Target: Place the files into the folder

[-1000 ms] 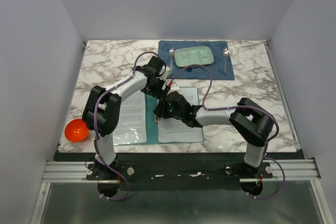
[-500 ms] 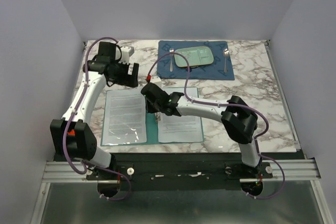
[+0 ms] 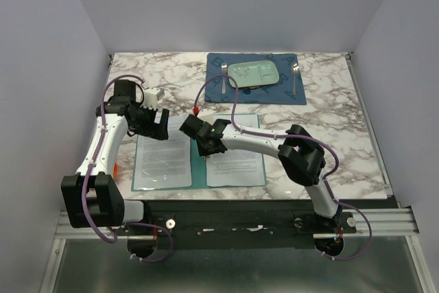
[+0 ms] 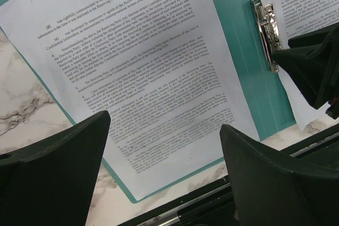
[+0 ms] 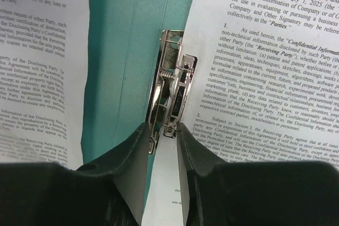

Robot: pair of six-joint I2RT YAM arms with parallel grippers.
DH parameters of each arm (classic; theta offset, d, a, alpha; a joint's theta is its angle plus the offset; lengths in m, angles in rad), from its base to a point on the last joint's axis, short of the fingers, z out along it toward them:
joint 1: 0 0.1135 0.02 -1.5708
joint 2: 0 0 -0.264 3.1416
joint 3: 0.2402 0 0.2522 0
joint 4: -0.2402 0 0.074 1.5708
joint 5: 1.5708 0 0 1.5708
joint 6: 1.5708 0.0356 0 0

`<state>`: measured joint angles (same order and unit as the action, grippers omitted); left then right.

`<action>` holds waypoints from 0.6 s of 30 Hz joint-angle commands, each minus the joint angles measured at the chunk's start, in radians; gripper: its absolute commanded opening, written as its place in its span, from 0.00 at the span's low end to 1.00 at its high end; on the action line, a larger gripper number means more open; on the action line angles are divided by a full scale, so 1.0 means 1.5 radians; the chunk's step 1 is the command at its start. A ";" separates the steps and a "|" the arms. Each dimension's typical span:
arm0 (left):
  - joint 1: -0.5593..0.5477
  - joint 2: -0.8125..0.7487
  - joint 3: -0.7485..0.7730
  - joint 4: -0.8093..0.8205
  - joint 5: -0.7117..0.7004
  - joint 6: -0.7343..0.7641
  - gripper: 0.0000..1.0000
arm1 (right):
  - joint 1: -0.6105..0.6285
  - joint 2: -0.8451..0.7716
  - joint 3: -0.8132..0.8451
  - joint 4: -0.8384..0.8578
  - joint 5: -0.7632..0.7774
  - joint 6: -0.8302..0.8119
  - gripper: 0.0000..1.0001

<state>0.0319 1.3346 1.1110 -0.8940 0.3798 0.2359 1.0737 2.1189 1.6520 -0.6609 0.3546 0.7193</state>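
The teal folder lies open at the table's front centre. One white printed file lies on its left leaf and another on its right leaf. A metal clip runs along the crease. My right gripper is down at the crease, its jaws nearly closed around the clip's near end. My left gripper hovers open and empty above the left file, its fingers wide apart. The left wrist view also shows the clip.
A dark blue placemat at the back holds a pale green plate, a fork and a spoon. A bit of an orange object shows behind the left arm. A black rail borders the table's front edge.
My left arm has swung away from the crease to the back left, then come forward over the left file. My right gripper has stayed at the clip, shifting slightly left.
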 commanded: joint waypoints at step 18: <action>0.018 -0.038 -0.064 -0.003 0.043 0.041 0.99 | 0.006 0.057 0.081 -0.035 0.019 0.004 0.38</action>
<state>0.0509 1.2930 1.0256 -0.8921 0.4198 0.2657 1.0737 2.1696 1.7443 -0.7006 0.3557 0.7254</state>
